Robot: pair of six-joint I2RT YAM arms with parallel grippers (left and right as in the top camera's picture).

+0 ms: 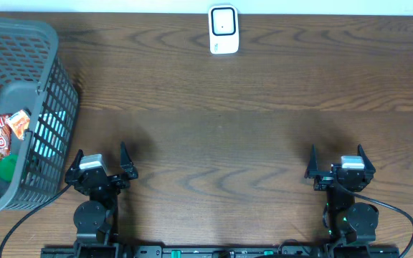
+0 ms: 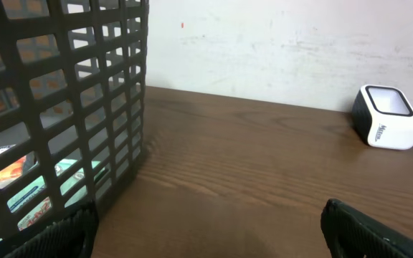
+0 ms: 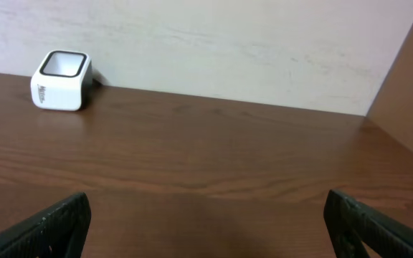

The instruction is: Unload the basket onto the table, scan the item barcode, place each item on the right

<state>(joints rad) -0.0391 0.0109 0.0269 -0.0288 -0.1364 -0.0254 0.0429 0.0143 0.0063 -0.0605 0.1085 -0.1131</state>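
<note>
The left end effector sits in the lower left of the overhead frame and the right end effector in the lower right. Both arms are folded back near the bottom edge. Each end effector is spread wide and empty, tips toward the frame's top. In both wrist frames the dark fingers show only at the bottom corners.

A dark brown wooden table with long wavy grain fills nearly the whole overhead frame. At its upper left stands a grey plastic basket with lattice walls, its rim running off the left edge; in the left wrist view its grid wall fills the left side. Along the top edge runs a pale wall, scuffed and bearing a small red mark. A brown side panel meets the wall at the right of the right wrist view.
</note>
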